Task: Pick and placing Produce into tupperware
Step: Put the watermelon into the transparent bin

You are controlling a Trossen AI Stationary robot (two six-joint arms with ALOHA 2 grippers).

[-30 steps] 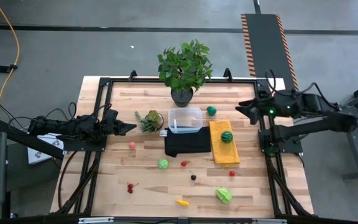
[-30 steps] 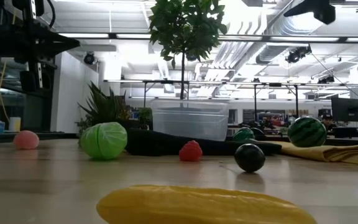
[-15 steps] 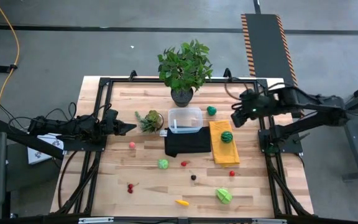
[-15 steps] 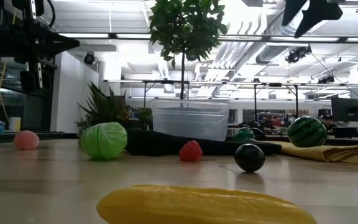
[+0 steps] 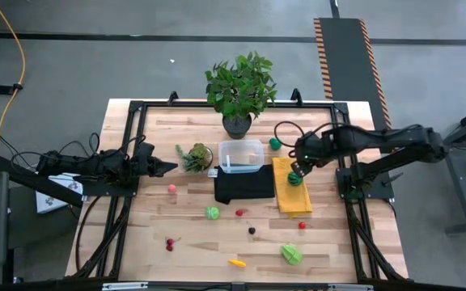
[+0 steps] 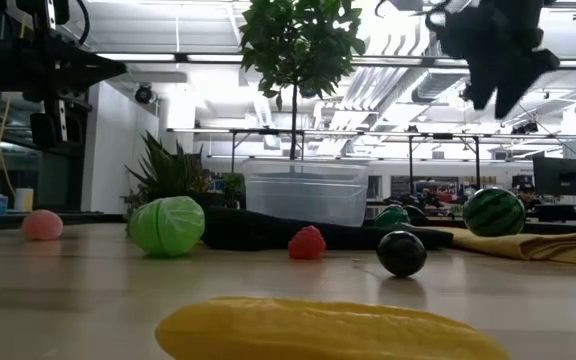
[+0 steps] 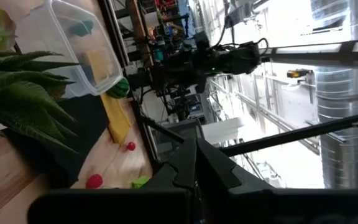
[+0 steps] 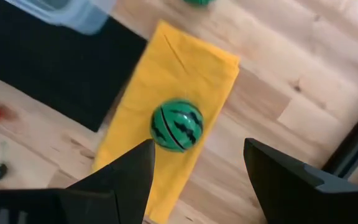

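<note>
The right gripper (image 5: 296, 167) hangs above the striped ball (image 5: 295, 178) that lies on the yellow cloth (image 5: 291, 196). Its fingers (image 8: 124, 177) stand apart, one to either side of the ball (image 8: 177, 125) in the right wrist view, and hold nothing. In the low view this gripper (image 6: 495, 55) is well above the bench (image 6: 88, 290), clear of the ball (image 6: 494, 211).

The left gripper (image 5: 168, 167) waits near the left side of the bench (image 5: 338, 234), pointing toward the spiky plant (image 5: 195, 156). Its fingers (image 7: 194, 168) are pressed together and empty.

The tupperware (image 5: 241, 156) sits at mid-bench in front of the leafy plant (image 5: 240, 87). Its near edge rests on the black cloth (image 5: 243, 185), and the yellow cloth lies just beside it on the right. Whether anything lies inside the box cannot be told.

Produce on the bench:
- A second dark green ball (image 5: 275, 144), on bare wood beside the tupperware's far right corner.
- A pink piece (image 5: 171, 188), left of the black cloth.
- A light green ball (image 5: 212, 212) and a red berry (image 5: 239, 212), in front of the black cloth.
- A dark berry (image 5: 252, 230) and a red piece (image 5: 302, 225), nearer the front.
- Red cherries (image 5: 169, 242), at front left.
- A yellow piece (image 5: 237, 263) and a leafy green piece (image 5: 291, 255), near the front edge.
</note>
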